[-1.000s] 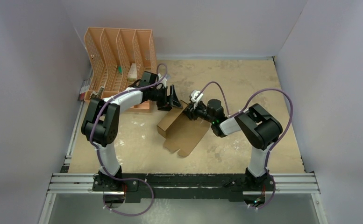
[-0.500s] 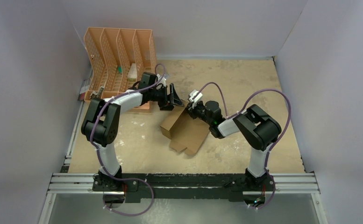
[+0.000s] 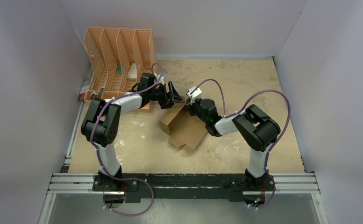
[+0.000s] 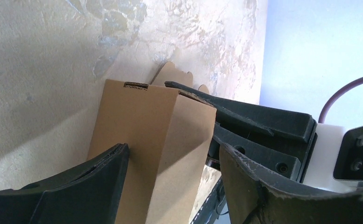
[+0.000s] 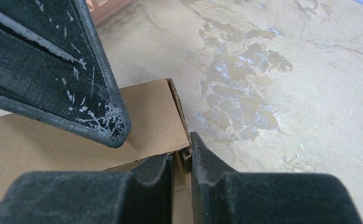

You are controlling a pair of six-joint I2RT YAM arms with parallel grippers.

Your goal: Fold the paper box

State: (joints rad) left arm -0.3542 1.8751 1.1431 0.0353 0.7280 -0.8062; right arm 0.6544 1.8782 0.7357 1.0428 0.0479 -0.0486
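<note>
One brown cardboard box point(image 3: 185, 127), rounded tabs point(image 4: 172, 74)

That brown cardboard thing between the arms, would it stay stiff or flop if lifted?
Probably light: the right gripper pinches the paper box by one thin sheet edge. Its panels look flat and stiff, but it would likely hinge at the creases, as one part stands folded up while the rest lies flat.
</note>
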